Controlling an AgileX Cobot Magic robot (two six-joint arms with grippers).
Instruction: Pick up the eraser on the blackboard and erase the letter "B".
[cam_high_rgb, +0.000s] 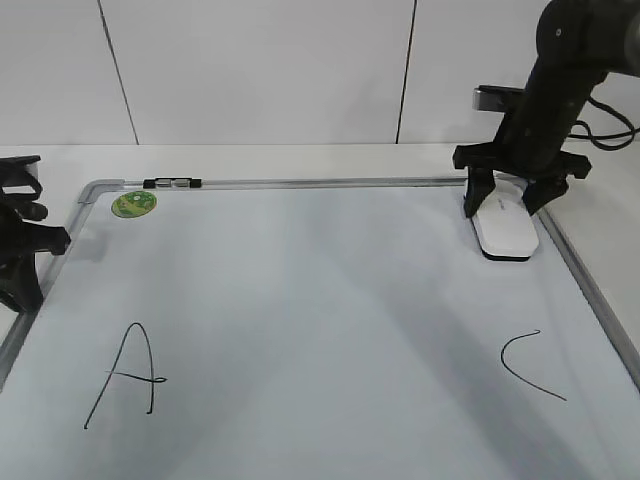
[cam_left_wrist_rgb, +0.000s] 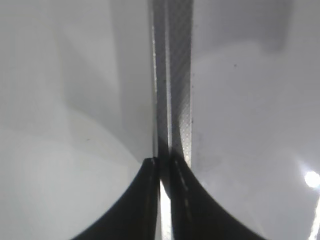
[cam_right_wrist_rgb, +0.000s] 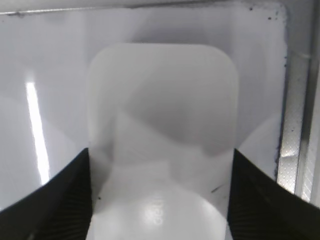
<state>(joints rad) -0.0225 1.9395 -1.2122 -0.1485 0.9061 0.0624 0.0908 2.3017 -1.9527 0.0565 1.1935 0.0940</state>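
The white eraser (cam_high_rgb: 505, 232) lies on the blackboard (cam_high_rgb: 300, 300) near its far right corner, dark underside down. My right gripper (cam_high_rgb: 505, 205) stands over it, one finger against each long side, shut on it. In the right wrist view the eraser (cam_right_wrist_rgb: 162, 125) fills the gap between the fingers (cam_right_wrist_rgb: 161, 150), with the board (cam_right_wrist_rgb: 50, 75) under it. No letter "B" shows anywhere on the board. My left gripper (cam_high_rgb: 25, 270) is shut and empty over the board's left frame. In the left wrist view its fingertips (cam_left_wrist_rgb: 164, 161) meet above the frame rail (cam_left_wrist_rgb: 172, 75).
A large letter "A" (cam_high_rgb: 125, 375) is at the near left and a curved "C" (cam_high_rgb: 530, 365) at the near right. A green round disc (cam_high_rgb: 133, 204) lies at the far left corner. A small black clip (cam_high_rgb: 172, 183) sits on the top frame.
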